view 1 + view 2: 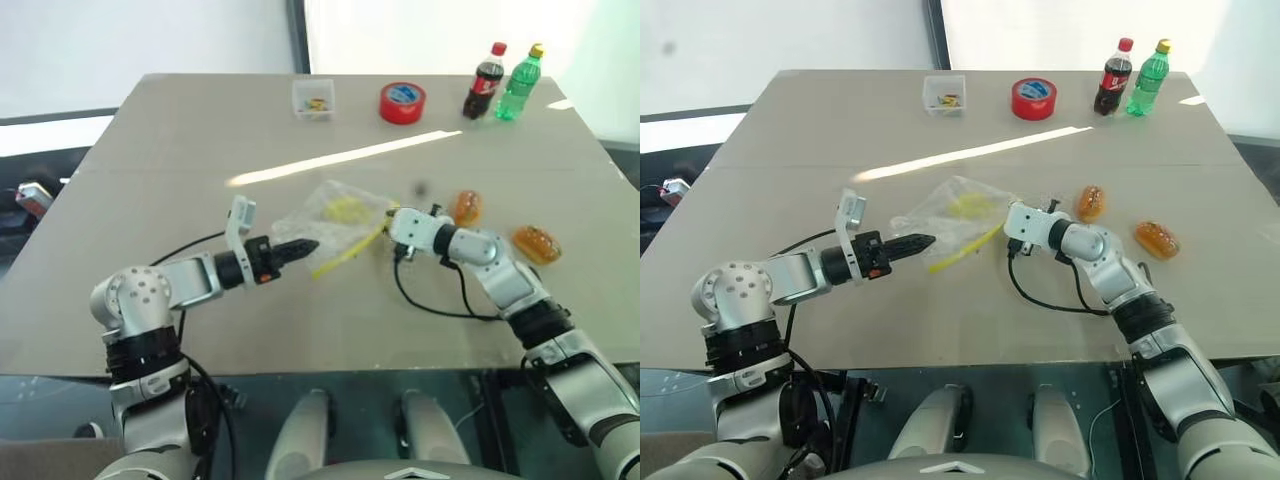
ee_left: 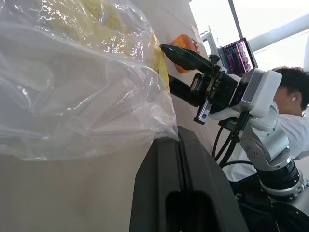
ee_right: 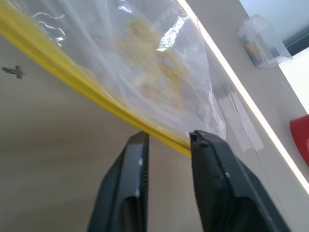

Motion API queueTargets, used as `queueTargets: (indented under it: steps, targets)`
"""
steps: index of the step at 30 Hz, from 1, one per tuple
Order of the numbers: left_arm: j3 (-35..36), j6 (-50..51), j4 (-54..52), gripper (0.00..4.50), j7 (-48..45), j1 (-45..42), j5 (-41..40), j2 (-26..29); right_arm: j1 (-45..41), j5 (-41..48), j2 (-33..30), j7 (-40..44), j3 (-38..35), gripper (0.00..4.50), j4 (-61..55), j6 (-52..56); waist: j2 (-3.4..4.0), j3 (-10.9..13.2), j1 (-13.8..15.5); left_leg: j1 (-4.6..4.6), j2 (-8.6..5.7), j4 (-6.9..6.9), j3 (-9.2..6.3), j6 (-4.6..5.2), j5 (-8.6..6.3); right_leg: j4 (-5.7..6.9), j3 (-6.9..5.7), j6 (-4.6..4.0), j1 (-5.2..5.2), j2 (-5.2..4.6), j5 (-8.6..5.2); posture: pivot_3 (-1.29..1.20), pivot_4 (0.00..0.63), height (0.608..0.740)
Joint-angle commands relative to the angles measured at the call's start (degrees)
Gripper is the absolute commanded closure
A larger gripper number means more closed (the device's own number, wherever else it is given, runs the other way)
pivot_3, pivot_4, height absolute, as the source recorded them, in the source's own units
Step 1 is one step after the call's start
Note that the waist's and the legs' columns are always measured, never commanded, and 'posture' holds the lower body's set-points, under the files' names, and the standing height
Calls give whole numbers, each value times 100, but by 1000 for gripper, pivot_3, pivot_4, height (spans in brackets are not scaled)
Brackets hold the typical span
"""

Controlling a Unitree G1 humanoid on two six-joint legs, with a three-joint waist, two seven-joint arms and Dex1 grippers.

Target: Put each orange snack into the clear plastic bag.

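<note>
Clear plastic bag (image 1: 335, 215) at mid-bench (image 1: 150, 180), an end effector at either side.
Left end effector (image 1: 305, 246): fingers together, hovering over the bag's edge. Right end effector (image 3: 166, 140): fingers slightly apart, straddling the yellow seal strip (image 3: 72, 79). Two orange snacks (image 1: 467, 208) (image 1: 537, 243) lie on the bench, right of the bag.

bag (image 1: 335, 215) mid-table, snacks (image 1: 466, 207) to its right (well apart), bottles (image 1: 486, 82) behind

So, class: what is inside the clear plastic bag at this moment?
The clear plastic bag shows faint yellow print and its yellow seal strip. No snack is inside: both orange snacks lie on the table beside it.
</note>
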Motion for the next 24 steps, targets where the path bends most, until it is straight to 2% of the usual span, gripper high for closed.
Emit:
queueTargets:
  steps: [1, 7, 9, 10, 12, 14, 17, 20, 24]
  targets:
    - [-71, -96, -112, 4500, -87, 8, -112, 131, -106, 40, 18, 53, -159, 4444, -125, -215, 0, 0, -14, 1, 0, 0, 0, 0, 0, 1, 0, 0, 0, 0, 0, 0, 150, 740]
    - [-508, -520, -170, 4500, -351, 129, 83, 415, -118, 47, 87, 31, -207, 4444, -131, -227, 0, 0, -26, 1, 0, -1, 0, 1, -1, 1, 1, 0, -1, 0, 0, 0, 150, 740]
    - [-819, -1240, -348, 4500, -640, 279, 386, 590, -154, 28, 75, -12, -256, 4444, -126, -173, 1, 0, -27, 1, 0, -3, 1, 1, -1, 1, 2, -1, -1, 0, 0, 0, 150, 740]
    - [-915, -1511, -398, 3982, -767, 330, 475, 652, -181, 15, 66, -36, -282, 4500, -123, -132, 1, 1, -25, 1, 0, -4, 2, 1, -1, 1, 2, -1, -2, 0, 0, 0, 150, 740]
    - [-981, -1975, -377, 3243, -667, 312, 712, 629, -238, -18, 62, -92, -345, 4500, -119, -34, 1, 1, -20, 0, 0, -5, 3, 0, 0, 0, 4, -2, -4, -1, 0, 0, 150, 740]
    - [-1304, -2779, -398, 2614, -476, 265, 1384, 740, -339, -96, 78, -195, -407, 4500, -63, 148, 1, 1, -12, 0, 0, -5, 3, 1, -1, 0, 4, -2, -6, -2, 0, 0, 150, 740]
    - [-1758, -3825, -644, 2614, -327, 222, 2225, 909, -484, -251, 84, -338, -390, 4500, 121, 170, 1, 1, -11, -2, 0, -8, 5, 1, -1, 0, 6, -3, -9, -1, 1, 0, 150, 740]
    - [-2019, -4720, -1088, 2614, -415, 127, 2696, 979, -679, -421, 106, -443, -300, 4500, 414, 56, 1, 1, -5, -9, 0, -13, 8, 0, 0, -5, 9, -3, -15, -2, 1, 0, 150, 740]
    - [-2893, -6045, -1455, 2614, -298, 159, 4103, 1344, -1038, -531, 291, -573, -277, 4500, 822, 78, 2, 2, -24, -9, -1, -24, 18, 0, 0, -10, 17, -3, -20, -2, 1, 0, 150, 740]
